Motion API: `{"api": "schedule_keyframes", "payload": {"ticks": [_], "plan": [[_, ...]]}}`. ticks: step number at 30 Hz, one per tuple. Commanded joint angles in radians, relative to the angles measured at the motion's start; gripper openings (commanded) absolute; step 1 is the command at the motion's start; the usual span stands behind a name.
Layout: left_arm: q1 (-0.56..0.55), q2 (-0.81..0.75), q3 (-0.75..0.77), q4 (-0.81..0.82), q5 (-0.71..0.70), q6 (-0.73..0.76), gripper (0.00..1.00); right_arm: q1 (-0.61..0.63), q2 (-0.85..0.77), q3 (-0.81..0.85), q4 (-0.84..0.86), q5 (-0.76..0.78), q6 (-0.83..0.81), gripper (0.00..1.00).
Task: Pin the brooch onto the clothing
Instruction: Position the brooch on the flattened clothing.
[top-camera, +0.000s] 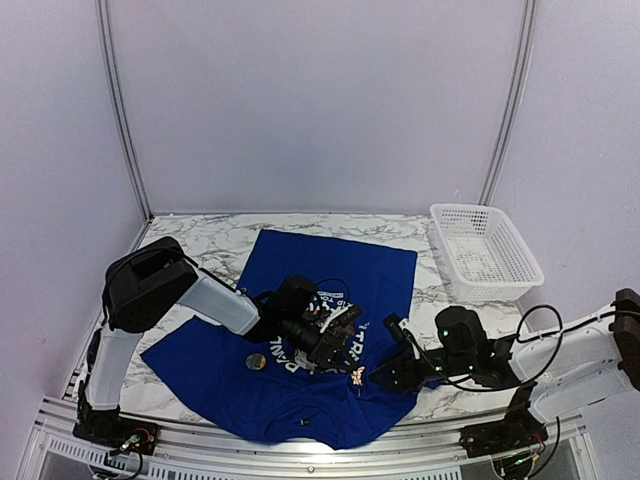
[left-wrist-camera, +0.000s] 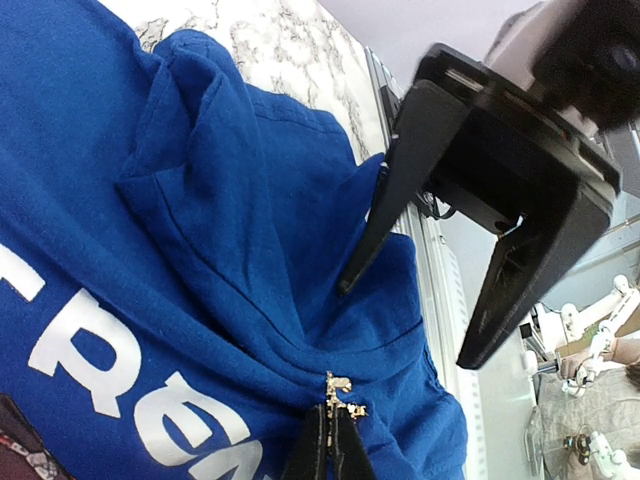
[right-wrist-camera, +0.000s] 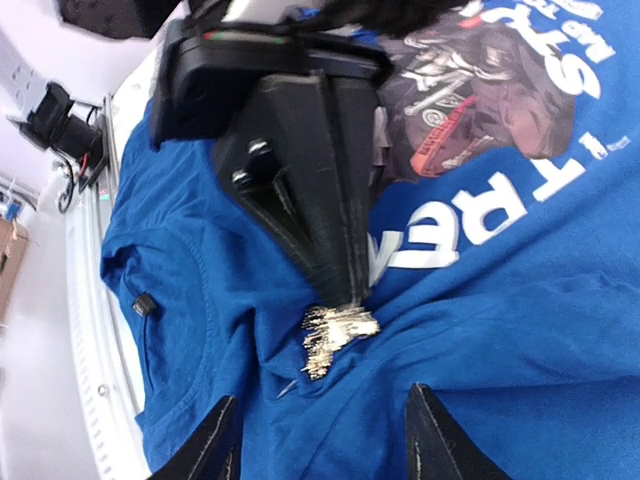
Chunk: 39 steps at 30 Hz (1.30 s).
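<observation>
Closest to my right wrist lens are the two black fingers of my right claw (right-wrist-camera: 320, 398), spread wide with nothing between them but the blue cloth lying below. Just past them my left claw (right-wrist-camera: 345, 290) comes down tip-first, pressed together on the brooch (right-wrist-camera: 338, 330). It is a small gold, spiky piece pinched by one end, so most of it sticks out beyond the fingertips and rests against the T-shirt (right-wrist-camera: 520, 330). The shirt lies spread on the marble bench (top-camera: 220, 240) with its collar toward my bases. The brooch meets it just beside the white lettering that rings the panda print, on the collar side, where the cloth is rucked into soft folds. I judge the brooch light, hard and slippery, with a thin pin that could bend or twist in so narrow a pinch, so it wants holding by its body, never by the pin. The shirt looks like thin, limp knit that gives way and bunches under any push, and the pin will tend to slide over it instead of biting. My right claw would do best to take a ridge of fold just beside the brooch and hold it taut. A small round gold thing (top-camera: 256, 361) lies on the shirt to the left, and I cannot tell what it is. A white basket (top-camera: 485, 250) stands well apart at the back right.
</observation>
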<state>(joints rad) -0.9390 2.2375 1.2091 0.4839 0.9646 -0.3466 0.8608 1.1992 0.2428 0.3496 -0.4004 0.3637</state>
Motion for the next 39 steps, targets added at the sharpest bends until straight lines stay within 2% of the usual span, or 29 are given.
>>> {"api": "schedule_keyframes", "payload": {"ticks": [1, 6, 11, 18, 27, 39], "plan": [[0.005, -0.023, -0.003, -0.065, -0.009, 0.024, 0.0, -0.087, 0.078, 0.042, 0.071, -0.153, 0.126, 0.47], [0.005, -0.033, -0.004, -0.067, -0.007, 0.023, 0.0, -0.115, 0.192, 0.061, 0.159, -0.25, 0.191, 0.44], [0.005, -0.04, 0.002, -0.067, -0.01, 0.019, 0.0, -0.114, 0.28, 0.064, 0.246, -0.273, 0.227, 0.4], [0.003, -0.058, 0.01, -0.067, -0.014, 0.01, 0.0, -0.115, 0.331, 0.079, 0.296, -0.285, 0.235, 0.34], [-0.005, -0.065, 0.029, -0.044, 0.011, -0.042, 0.0, -0.115, 0.354, 0.071, 0.328, -0.312, 0.239, 0.31], [-0.009, -0.056, 0.033, -0.023, 0.022, -0.065, 0.0, -0.115, 0.429, 0.058, 0.438, -0.371, 0.283, 0.2]]}}
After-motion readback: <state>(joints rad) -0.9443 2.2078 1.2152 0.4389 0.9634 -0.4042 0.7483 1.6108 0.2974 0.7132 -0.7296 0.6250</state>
